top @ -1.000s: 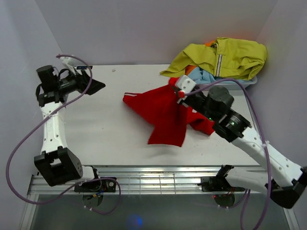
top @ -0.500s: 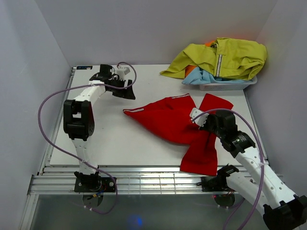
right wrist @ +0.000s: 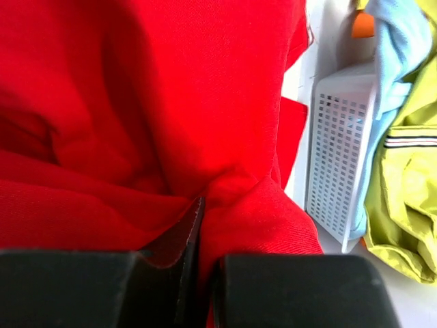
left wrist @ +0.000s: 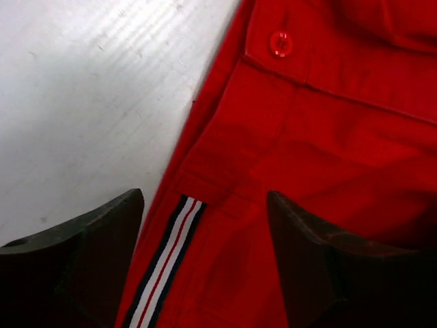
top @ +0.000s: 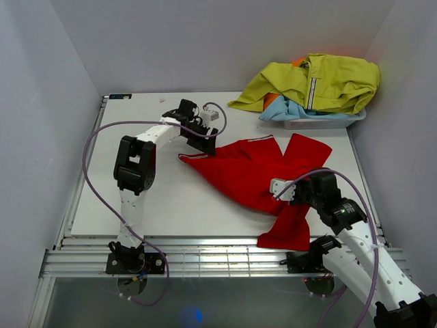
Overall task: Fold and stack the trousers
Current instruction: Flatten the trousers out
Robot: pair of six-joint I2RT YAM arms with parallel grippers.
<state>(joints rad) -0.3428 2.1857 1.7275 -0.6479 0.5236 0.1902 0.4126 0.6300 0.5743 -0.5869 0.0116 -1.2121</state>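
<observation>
Spreading the trousers point(top: 242, 171) flat: right tool point(top: 292, 197) clamped on a leg point(top: 287, 229) near the tabletop's point(top: 136, 198) near edge; left tool point(top: 207, 143), spread apart over the waistband point(left wrist: 225, 157), should next drop and pinch.

Quick headcount: one pair of red trousers point(top: 239, 174), one yellow-green jacket point(top: 328, 82), one light blue garment point(top: 289, 109) and one orange thing point(top: 272, 100) peeking out of the pile, can't tell what it is. Then one white basket point(top: 321, 124), one table point(top: 184, 201) and two arms, a left arm point(top: 135, 164) and a right arm point(top: 355, 229). Up close the trousers show one red button point(left wrist: 280, 44) and one striped side band point(left wrist: 167, 253).
</observation>
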